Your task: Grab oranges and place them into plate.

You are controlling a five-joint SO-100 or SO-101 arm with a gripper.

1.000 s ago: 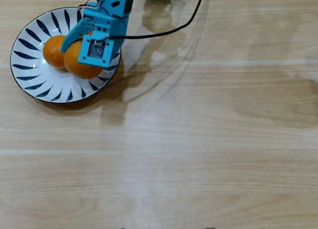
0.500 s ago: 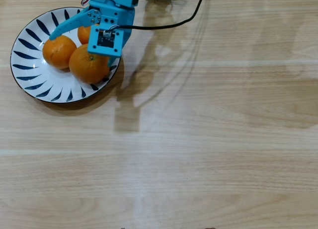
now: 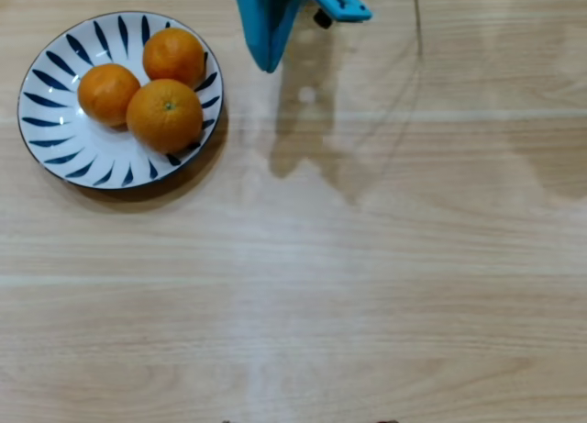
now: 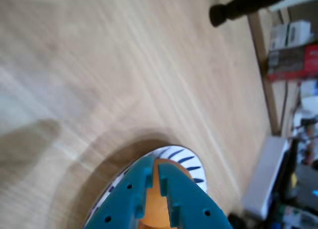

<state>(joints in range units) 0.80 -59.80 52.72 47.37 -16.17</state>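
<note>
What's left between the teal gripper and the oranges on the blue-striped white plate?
Nothing visible. In the overhead view, only bare wooden table separates the teal two-finger gripper from the round white blue-stroked ceramic plate, which already holds all three dimpled oranges.

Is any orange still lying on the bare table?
No: in the overhead view all three oranges sit on the plate, none on the wooden table.

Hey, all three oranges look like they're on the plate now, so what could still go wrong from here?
The three round orange citrus fruits sit crowded toward the upper right of the round white plate with blue strokes; the largest fruit lies near the rim, so a nudge might roll it off. The blue gripper hovers just beside the plate, so a careless move could clip it.
</note>
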